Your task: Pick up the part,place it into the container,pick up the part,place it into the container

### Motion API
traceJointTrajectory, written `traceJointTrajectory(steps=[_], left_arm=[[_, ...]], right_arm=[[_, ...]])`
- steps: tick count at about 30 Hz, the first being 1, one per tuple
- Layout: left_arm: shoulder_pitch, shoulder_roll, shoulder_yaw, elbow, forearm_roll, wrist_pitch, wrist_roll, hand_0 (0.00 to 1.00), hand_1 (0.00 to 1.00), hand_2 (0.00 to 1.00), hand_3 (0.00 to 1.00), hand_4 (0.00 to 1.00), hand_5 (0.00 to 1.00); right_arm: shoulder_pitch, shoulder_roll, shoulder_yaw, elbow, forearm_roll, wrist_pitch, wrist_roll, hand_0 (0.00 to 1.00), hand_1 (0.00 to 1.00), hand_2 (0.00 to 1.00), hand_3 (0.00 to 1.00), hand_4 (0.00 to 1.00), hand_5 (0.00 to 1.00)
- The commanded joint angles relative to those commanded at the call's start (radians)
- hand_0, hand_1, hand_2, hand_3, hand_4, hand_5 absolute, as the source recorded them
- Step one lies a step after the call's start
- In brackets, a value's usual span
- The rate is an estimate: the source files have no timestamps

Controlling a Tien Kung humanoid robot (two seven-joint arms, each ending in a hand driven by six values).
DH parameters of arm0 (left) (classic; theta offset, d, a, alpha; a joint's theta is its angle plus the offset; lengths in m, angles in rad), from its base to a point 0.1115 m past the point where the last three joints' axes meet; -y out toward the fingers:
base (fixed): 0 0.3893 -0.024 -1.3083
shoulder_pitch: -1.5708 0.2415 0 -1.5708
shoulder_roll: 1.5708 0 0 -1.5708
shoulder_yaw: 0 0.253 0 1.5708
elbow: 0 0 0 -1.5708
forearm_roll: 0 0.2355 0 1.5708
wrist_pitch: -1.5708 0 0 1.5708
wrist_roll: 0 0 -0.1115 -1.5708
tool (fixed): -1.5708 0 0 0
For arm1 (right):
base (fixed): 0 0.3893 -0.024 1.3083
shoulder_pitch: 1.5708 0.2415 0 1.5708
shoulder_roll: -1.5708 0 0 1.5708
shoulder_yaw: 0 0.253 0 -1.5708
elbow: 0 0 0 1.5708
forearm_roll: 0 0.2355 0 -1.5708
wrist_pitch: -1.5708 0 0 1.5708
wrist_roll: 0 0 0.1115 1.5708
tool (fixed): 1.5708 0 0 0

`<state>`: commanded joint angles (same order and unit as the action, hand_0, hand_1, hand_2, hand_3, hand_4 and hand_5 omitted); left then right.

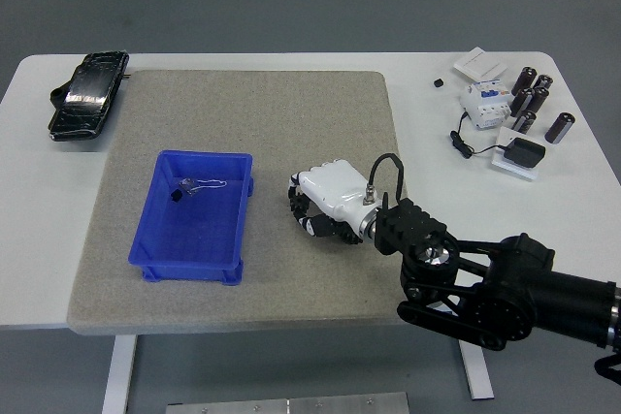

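A blue container [146, 230] sits on the grey mat [291, 113], left of centre. Inside it, near the far wall, lies a small part in a clear bag with a dark end [186, 188]. My right hand [307, 212], white-backed on a black arm, is low over the mat just right of the container's right wall. Its fingers [312, 225] curl down and toward the container, close to the mat. No part shows in them, and whatever lies beneath the palm is hidden. The left arm is out of the picture.
A black case [87, 94] lies at the table's far left corner. At the far right stand several dark cylinders [534, 99], a white breaker [485, 99], a white box [480, 65] and a black adapter with cable [527, 154].
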<state>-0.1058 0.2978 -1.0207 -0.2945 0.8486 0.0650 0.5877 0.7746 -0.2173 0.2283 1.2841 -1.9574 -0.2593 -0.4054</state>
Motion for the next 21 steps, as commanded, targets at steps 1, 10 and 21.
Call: traceJointTrajectory(steps=[1, 10, 21], left_arm=[[0.0, 0.0, -0.001, 0.0, 0.001, 0.0, 0.0, 0.744, 0.715, 0.714, 0.638, 0.685, 0.397], [0.002, -0.002, -0.005, -0.002, 0.009, 0.0, 0.004, 0.743, 0.714, 0.713, 0.637, 0.686, 0.411], [0.002, -0.004, -0.008, -0.003, 0.015, 0.0, 0.006, 0.741, 0.714, 0.712, 0.636, 0.688, 0.415]], right_arm=[[0.002, 0.003, 0.008, 0.01, -0.004, -0.005, -0.002, 0.289, 0.395, 0.43, 0.505, 0.539, 0.047], [0.048, 0.075, 0.001, 0.098, -0.076, -0.051, -0.029, 0.29, 0.396, 0.426, 0.5, 0.538, 0.055], [0.091, 0.172, -0.122, 0.084, -0.096, -0.082, -0.036, 0.451, 0.535, 0.565, 0.59, 0.559, 0.025]])
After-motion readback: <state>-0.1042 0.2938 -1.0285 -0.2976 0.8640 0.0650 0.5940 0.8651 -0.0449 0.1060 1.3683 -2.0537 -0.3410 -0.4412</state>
